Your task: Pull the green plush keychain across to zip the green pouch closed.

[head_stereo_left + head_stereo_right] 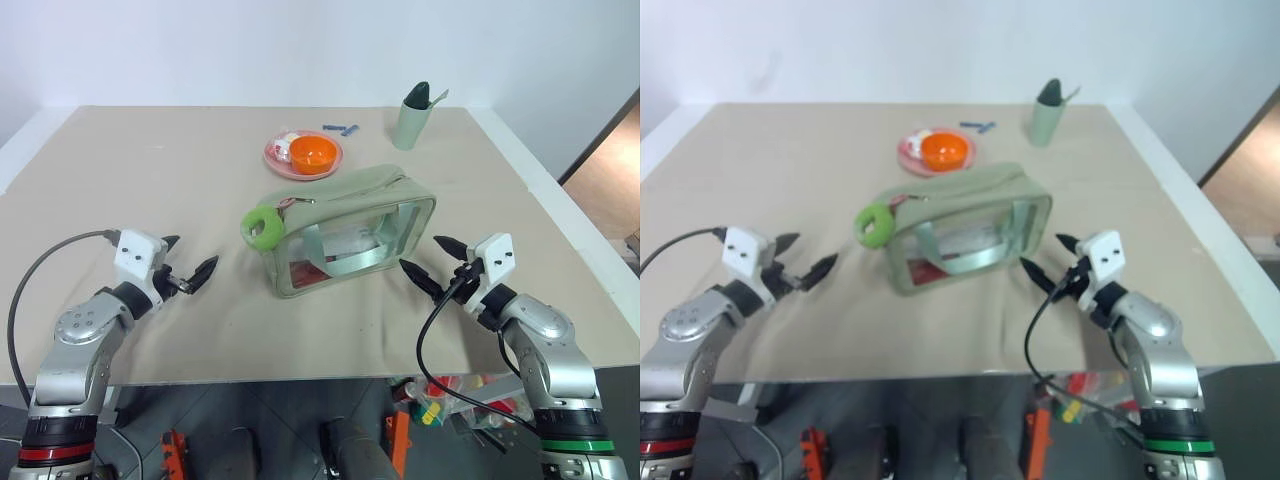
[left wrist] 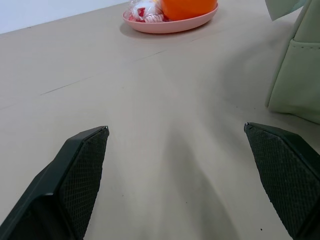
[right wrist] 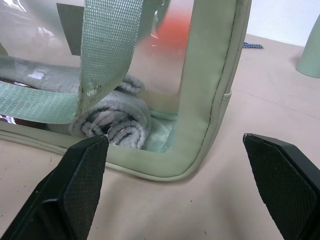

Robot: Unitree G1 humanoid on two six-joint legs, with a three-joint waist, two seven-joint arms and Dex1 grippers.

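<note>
Two grippers hover low over the bench (image 1: 150,180), jaws spread wide and empty: left gripper (image 1: 187,262) well apart from the green pouch (image 1: 350,240), right gripper (image 1: 432,262) just beside its near corner. The green plush keychain (image 1: 262,226) hangs at the pouch's left end.

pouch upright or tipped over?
Upright: the green pouch stands on its base on the table, zipper on top, green plush keychain at its left end.

No legible text or labels.
</note>
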